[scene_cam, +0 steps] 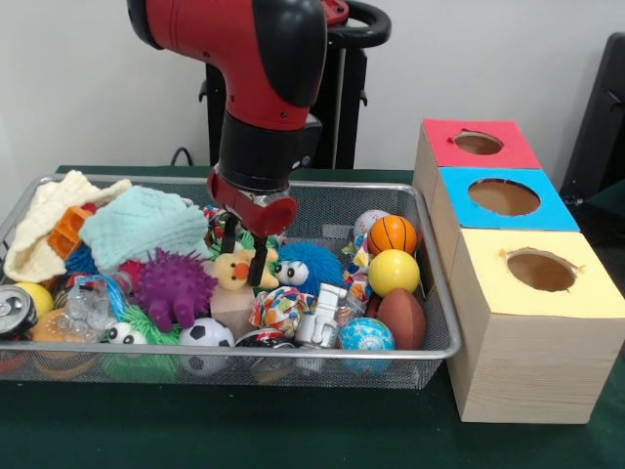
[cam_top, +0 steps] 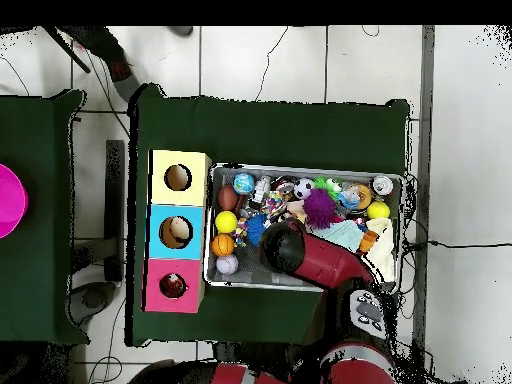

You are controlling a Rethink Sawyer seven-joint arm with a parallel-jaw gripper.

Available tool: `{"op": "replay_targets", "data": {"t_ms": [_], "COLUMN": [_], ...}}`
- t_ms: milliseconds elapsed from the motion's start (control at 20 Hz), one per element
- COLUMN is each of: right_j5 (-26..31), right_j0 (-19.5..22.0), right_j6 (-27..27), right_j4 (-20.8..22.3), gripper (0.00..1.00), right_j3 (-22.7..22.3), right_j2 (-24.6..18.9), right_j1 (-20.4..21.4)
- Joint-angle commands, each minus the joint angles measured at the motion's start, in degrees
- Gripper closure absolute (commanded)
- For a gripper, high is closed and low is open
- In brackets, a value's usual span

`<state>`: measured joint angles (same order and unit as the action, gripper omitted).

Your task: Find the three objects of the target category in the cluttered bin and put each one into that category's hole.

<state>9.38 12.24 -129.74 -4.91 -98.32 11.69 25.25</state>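
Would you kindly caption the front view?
Gripper lowered into the toy-filled bin over a yellow duck, beside three boxes.

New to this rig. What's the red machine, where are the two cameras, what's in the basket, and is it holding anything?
The red and black machine is a Sawyer robot arm on a pedestal. Its gripper hangs low inside the bin, a shallow wire-mesh basket.

One picture looks across the table toward the robot. The other looks straight down, with the robot's base at the bottom, so sides are swapped between them.

The bin is packed with toys: a purple spiky ball, a basketball, a yellow ball, a small football, cloths and more.

Beside it stand three wooden boxes with holes; the red-topped hole is the target.

The fingers straddle a yellow duck toy; an actual grip can't be confirmed.
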Motion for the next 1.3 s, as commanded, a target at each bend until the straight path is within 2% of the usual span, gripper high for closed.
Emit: {"op": "replay_targets", "data": {"t_ms": [50, 100, 150, 300, 400, 450, 850, 1000, 1150, 1300], "right_j5": [-1.61, -0.85, -0.05, 3.59, 7.54, 11.83, 25.66, 31.65, 30.26, 24.19], "right_j0": [1.37, 1.65, 2.20, 5.69, 5.11, 4.03, -1.02, -2.91, -5.68, -7.14], "right_j6": [-5.55, -4.99, -4.32, -0.33, 0.31, -0.29, -5.94, -7.28, -8.13, -8.84], "right_j4": [0.36, 0.53, 0.81, 2.23, 1.97, 1.14, -1.58, -1.91, -0.99, -1.40], "gripper": [0.00, 0.00, 1.00, 1.00, 1.00, 1.00, 1.00, 1.00, 1.00, 1.00], "right_j3": [2.27, 2.23, 1.88, 1.02, 1.74, 1.24, -6.07, -8.05, -11.03, -15.36], "right_j2": [-0.70, -1.20, -2.09, -6.30, -5.17, -3.89, -0.77, 0.54, 2.11, 1.25], "right_j1": [-2.97, -2.74, -2.26, -0.70, -0.20, 1.34, 16.75, 21.26, 23.62, 24.28]}}
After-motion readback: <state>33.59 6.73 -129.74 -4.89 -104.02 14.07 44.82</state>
